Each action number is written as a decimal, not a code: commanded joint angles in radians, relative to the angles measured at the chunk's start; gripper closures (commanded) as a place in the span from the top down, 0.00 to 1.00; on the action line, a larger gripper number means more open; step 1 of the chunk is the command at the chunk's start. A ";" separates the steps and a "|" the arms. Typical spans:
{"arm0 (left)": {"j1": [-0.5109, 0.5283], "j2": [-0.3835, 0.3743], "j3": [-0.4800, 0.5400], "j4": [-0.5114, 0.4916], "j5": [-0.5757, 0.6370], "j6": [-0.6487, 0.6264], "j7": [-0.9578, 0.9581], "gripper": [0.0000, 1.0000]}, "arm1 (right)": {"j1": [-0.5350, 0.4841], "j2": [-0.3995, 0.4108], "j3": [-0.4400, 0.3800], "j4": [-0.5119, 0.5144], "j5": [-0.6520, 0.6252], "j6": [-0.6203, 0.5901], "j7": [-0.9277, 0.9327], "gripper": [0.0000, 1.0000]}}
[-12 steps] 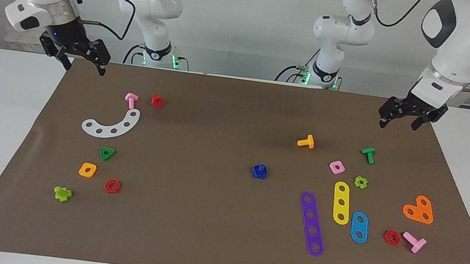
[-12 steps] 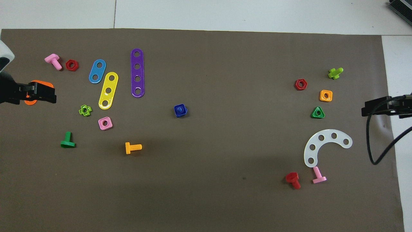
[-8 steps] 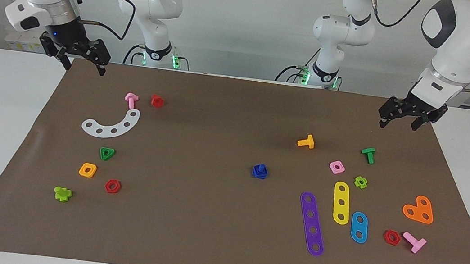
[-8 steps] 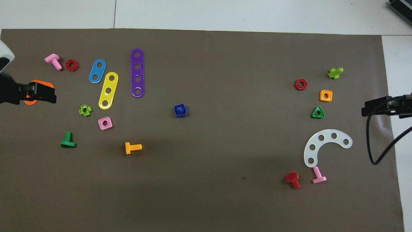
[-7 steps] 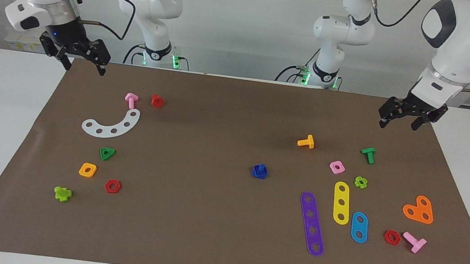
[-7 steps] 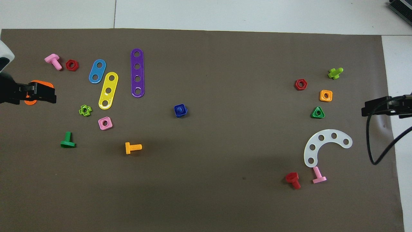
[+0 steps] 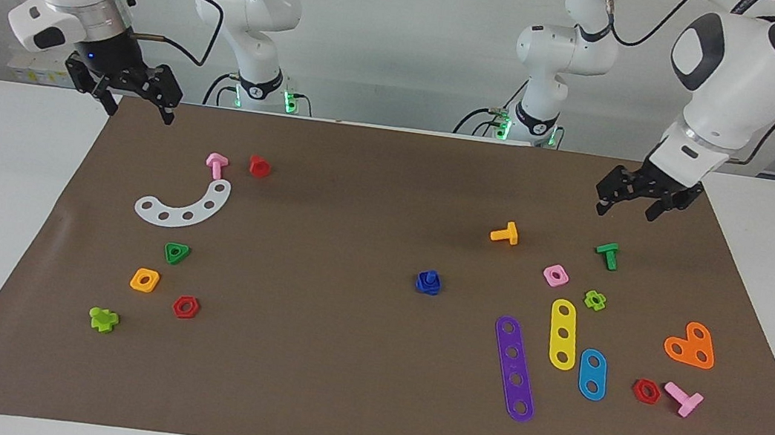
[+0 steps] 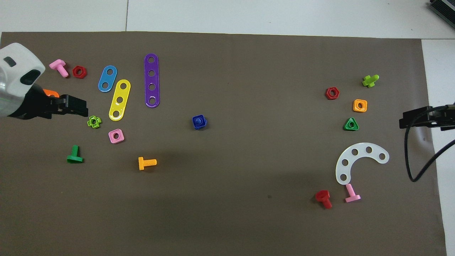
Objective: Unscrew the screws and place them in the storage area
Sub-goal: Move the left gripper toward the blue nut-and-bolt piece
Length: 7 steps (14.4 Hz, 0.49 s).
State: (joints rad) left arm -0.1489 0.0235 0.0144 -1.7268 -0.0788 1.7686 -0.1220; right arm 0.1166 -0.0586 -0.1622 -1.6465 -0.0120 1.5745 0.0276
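Over mat, left pincer farther inward.

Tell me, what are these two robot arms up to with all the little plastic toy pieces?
Nothing is held yet. The blue bolt sits screwed into its blue nut mid-mat, untouched. The left gripper, open, hangs above the mat near the green bolt. The right gripper, also open, waits over the mat's edge at its own end. The storage patch, around the white curved strip, green triangle nut and orange square nut, has no blue bolt yet.
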 commanded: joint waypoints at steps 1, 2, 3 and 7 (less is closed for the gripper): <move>-0.133 0.083 0.013 -0.016 -0.015 0.122 -0.154 0.99 | -0.003 -0.006 0.003 -0.006 0.021 0.001 0.009 1.00; -0.167 0.119 0.012 -0.011 -0.015 0.173 -0.216 0.99 | -0.003 -0.007 0.003 -0.006 0.021 0.001 0.009 1.00; -0.194 0.146 0.012 -0.013 -0.015 0.222 -0.258 0.99 | -0.003 -0.007 0.003 -0.006 0.021 0.001 0.009 1.00; -0.293 0.292 0.015 0.030 -0.021 0.356 -0.402 0.99 | -0.003 -0.006 0.003 -0.006 0.021 0.001 0.009 1.00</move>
State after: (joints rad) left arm -0.3879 0.2335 0.0082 -1.7407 -0.0808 2.0629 -0.4512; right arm 0.1166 -0.0586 -0.1622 -1.6465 -0.0120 1.5745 0.0276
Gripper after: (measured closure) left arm 0.009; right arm 0.000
